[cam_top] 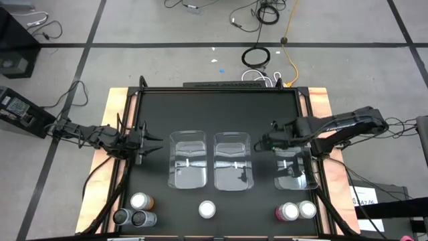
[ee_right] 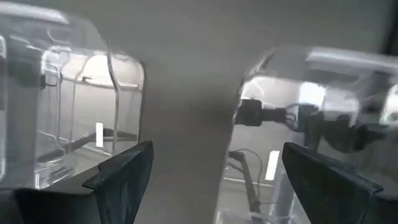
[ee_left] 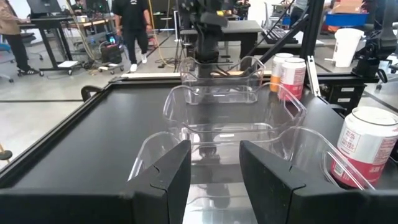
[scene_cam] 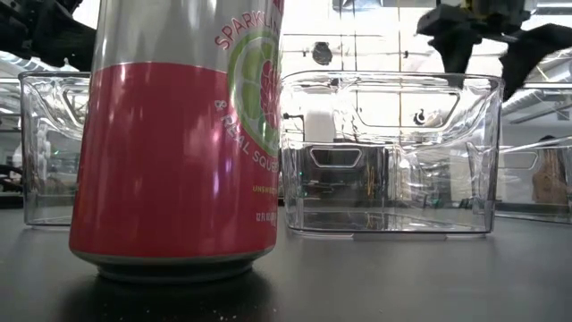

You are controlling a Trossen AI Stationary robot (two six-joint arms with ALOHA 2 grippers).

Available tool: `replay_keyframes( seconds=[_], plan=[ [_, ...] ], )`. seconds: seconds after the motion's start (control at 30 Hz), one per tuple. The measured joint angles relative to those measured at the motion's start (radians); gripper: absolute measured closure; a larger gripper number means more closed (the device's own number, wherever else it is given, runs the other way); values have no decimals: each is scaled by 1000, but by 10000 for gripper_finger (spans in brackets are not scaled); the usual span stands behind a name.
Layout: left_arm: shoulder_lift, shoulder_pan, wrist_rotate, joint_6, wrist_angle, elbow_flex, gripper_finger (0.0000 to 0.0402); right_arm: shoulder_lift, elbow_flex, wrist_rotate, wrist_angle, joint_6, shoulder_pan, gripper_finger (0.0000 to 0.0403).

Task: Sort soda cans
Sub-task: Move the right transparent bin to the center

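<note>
Six soda cans [cam_top: 207,209] stand upright along the table's near edge: three at left, one centre, two at right. None sits in the three clear bins [cam_top: 188,160]; all appear empty. Right gripper [cam_top: 262,143], fingers spread wide, holds nothing between two bins. Left gripper [cam_top: 155,141], partly parted, holds nothing beside the left bin.

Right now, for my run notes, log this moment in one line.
stage: no can binned | left gripper: open, empty, beside left clear plastic bin | right gripper: open, empty, between bins | six upright soda cans: front edge
</note>
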Motion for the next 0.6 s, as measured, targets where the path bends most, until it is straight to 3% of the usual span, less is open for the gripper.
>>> replay_keyframes(
  seconds=[0.33, 0.6],
  plan=[
    [0, 0, 0, 0, -24, 0, 253, 9, -266, -95, 254, 174, 68, 77],
    [0, 0, 1, 0, -24, 0, 253, 9, -342, -150, 358, 220, 71, 176]
  ],
)
